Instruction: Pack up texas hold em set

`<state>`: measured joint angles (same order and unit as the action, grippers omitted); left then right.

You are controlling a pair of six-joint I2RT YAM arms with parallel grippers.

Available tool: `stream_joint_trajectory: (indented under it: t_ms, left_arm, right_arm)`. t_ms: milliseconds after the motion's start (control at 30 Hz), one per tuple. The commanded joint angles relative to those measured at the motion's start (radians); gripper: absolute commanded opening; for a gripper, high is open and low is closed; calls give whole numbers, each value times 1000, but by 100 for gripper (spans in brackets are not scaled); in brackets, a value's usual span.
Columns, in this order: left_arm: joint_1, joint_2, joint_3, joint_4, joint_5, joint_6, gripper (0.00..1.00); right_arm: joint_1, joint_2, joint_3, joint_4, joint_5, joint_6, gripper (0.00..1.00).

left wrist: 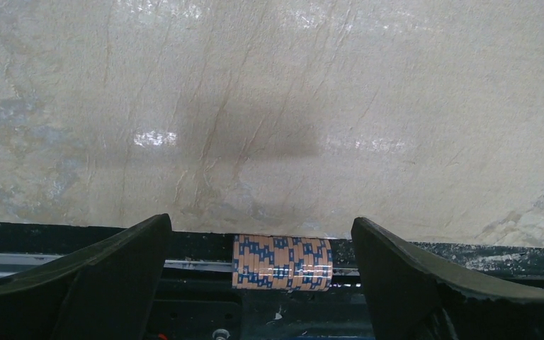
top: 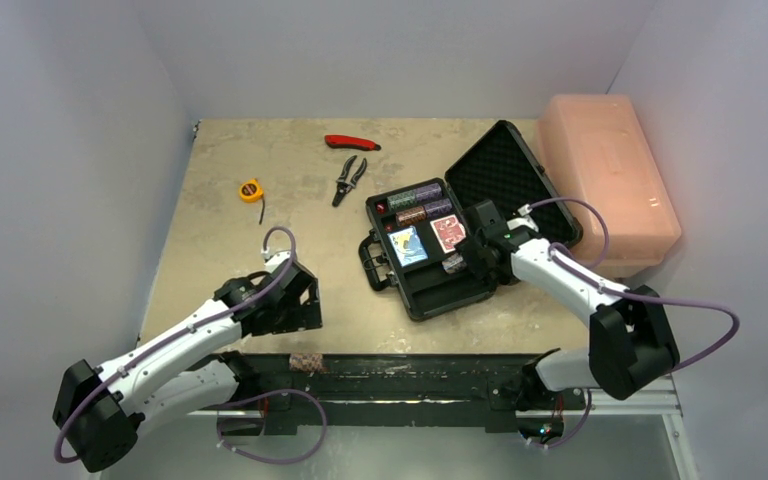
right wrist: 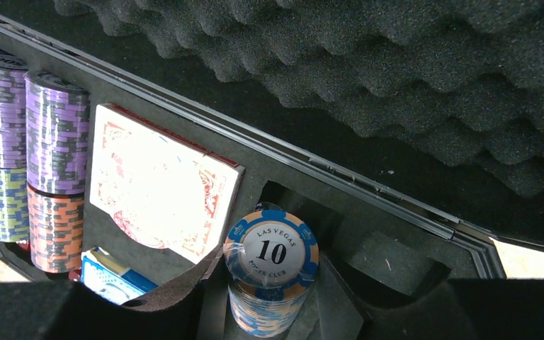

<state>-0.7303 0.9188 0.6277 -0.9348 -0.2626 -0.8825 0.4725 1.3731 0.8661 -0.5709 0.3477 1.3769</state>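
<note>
**Beige stone-look table [top: 240, 260], packing under way**

Toward the table's right side, the black plastic briefcase with foam lining [top: 505, 175] lay open. Inside it the right gripper [top: 472, 256] was closed partway around a wrapped orange-and-blue cylinder of poker chips [right wrist: 270, 255], at a recess beside the red card deck [right wrist: 163, 191]. Seating and releasing it seemed next. The left gripper [left wrist: 261, 230] gaped wide and held nothing, straddling a matching chip stack [left wrist: 282, 262] on the black rail [left wrist: 432, 255] at the near edge. The recess floor was hidden, and the dice were too small to make out
</note>
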Motion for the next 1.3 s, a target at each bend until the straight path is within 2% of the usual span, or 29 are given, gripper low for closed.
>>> stream_joint_trajectory:
  t_ms: [0,200,300,700,1033,1267]
  left_arm:
    - [-10,0,-28,53,13,-42,100]
    - [-18,14,-52,69,28,-64,100]
    - [-22,17,-64,75,32,-78,100]
    - [-72,51,-74,69,48,-138,100]
    - [-191,106,-68,2,101,-262,100]
    - [-244,118,-106,21,129,-294,85]
  right_arm:
    - [-9,-44,-16,14,12,-21,43]
    - [-11,-65,-9,1,20,-33,86]
    - [-11,-77,-3,-11,22,-39,98]
    - [-11,-118,-1,0,26,-83,99]
    - [-12,-130,2,6,19,-105,99]
    - [-11,-140,-2,12,20,-124,99]
